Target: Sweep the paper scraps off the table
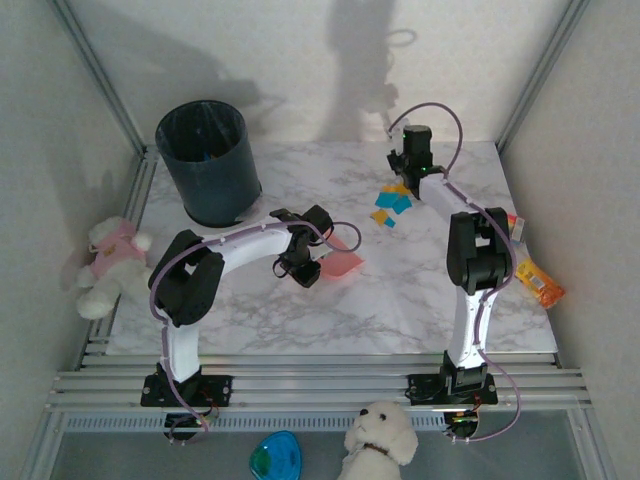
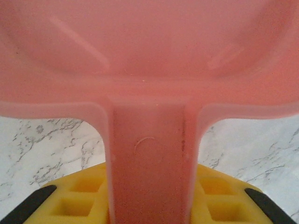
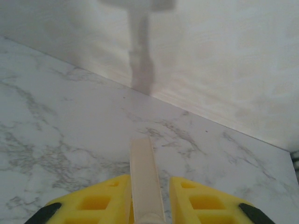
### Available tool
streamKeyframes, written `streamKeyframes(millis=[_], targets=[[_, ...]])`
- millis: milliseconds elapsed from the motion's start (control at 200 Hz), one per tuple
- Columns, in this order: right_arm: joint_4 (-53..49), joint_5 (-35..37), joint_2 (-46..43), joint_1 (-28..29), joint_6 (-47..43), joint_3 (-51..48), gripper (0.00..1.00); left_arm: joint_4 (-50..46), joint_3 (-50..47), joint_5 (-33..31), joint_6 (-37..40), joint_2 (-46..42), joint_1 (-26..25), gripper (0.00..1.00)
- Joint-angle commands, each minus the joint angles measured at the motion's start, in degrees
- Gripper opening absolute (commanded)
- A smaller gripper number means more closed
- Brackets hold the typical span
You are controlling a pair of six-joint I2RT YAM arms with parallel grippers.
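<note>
On the white marble bench (image 1: 380, 290), between pale walls, paper scraps (image 1: 392, 207) lie near the right gripper (image 1: 405, 170), which its wrist view shows pinching a pale stick (image 3: 142, 163); the left gripper (image 1: 300, 262) clamps the pink dustpan (image 2: 149, 154) by its handle.

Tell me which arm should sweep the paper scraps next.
Right, probably: the right pincer, shut on a pale stick, is beside the paper scraps; the left pincer holds the pink dustpan farther off.

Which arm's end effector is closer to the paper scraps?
Right. The right end effector, gripping a pale stick, is just beyond the paper scraps; the left end effector, holding a pink dustpan, is farther off to their left.
</note>
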Motion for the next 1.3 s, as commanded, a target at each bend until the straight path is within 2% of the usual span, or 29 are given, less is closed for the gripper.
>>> streamKeyframes(millis=[0, 175, 466, 971, 1297], targets=[[0.31, -3.62, 0.1, 0.72, -3.58, 0.03, 0.0, -1.8, 0.54, 1.92, 1.83, -0.76, -0.75, 0.0], [0.2, -7.32, -2.72, 2.25, -5.57, -5.08, 0.0, -1.67, 2.03, 2.53, 2.16, -0.25, -0.79, 0.0], [1.78, -7.56, -9.78, 6.13, -6.4, -15.63, 0.0, -2.47, 5.75, 3.73, 2.74, 2.41, -0.62, 0.0], [-0.71, -6.22, -20.94, 12.4, 0.12, -24.76, 0.0, -4.39, 7.31, 1.04, 2.45, 6.47, -0.56, 0.0], [-3.03, -7.87, -27.19, 15.91, 5.02, -28.81, 0.0, -4.82, 8.83, -1.6, 0.97, 8.66, -0.4, 0.0]])
